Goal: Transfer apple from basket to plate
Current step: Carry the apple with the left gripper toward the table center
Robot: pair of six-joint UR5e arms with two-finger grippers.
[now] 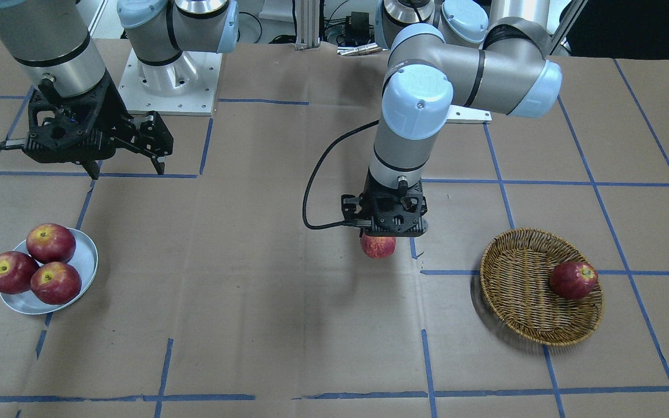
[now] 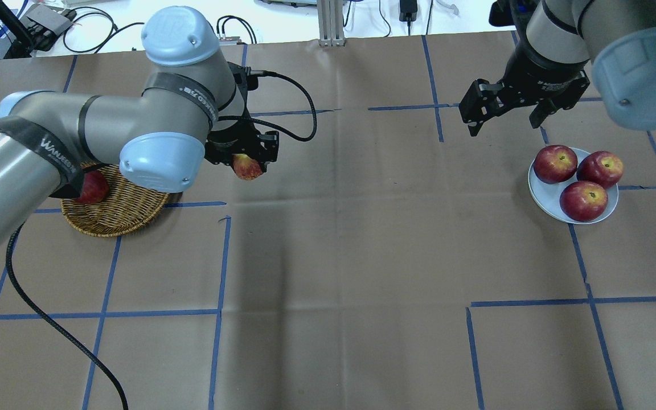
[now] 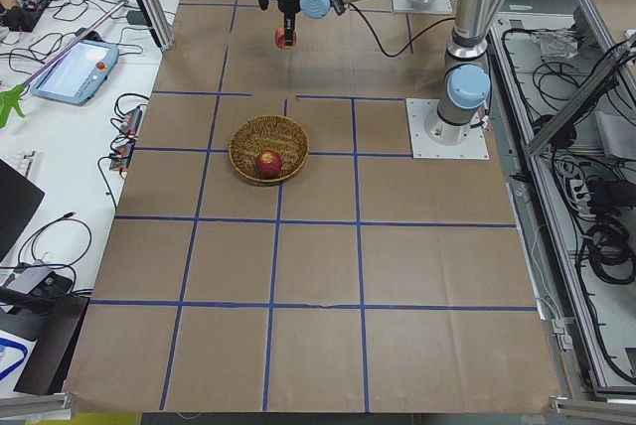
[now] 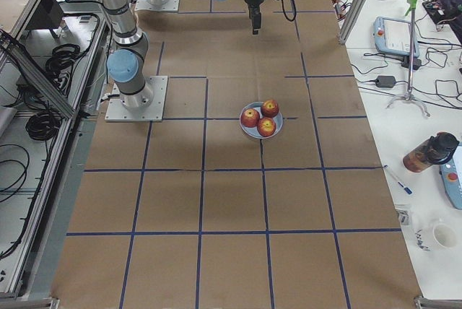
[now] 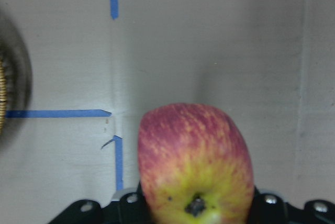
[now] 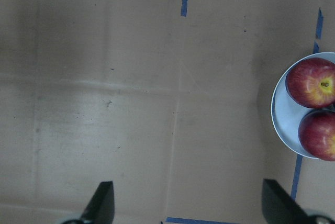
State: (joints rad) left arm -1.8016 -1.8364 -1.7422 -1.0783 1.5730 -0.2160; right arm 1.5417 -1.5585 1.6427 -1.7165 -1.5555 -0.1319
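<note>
The plate (image 1: 88, 259) has three red apples (image 1: 51, 242), and the basket (image 1: 520, 293) has just one dark-red apple (image 1: 573, 280), half hidden under the left arm (image 2: 106, 122) from overhead. The left gripper (image 1: 378, 239) pinches the yellow-blushed apple (image 1: 377, 248) in mid-air. The right gripper (image 1: 128, 170) gapes wide, empty.

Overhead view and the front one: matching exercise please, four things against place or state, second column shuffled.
1. apple
2. dark-red apple
3. plate
4. right pincer

a. open and empty
b. bears three apples
c. lying in the basket
d. clamped in the left pincer

Pairs: 1-d, 2-c, 3-b, 4-a
</note>
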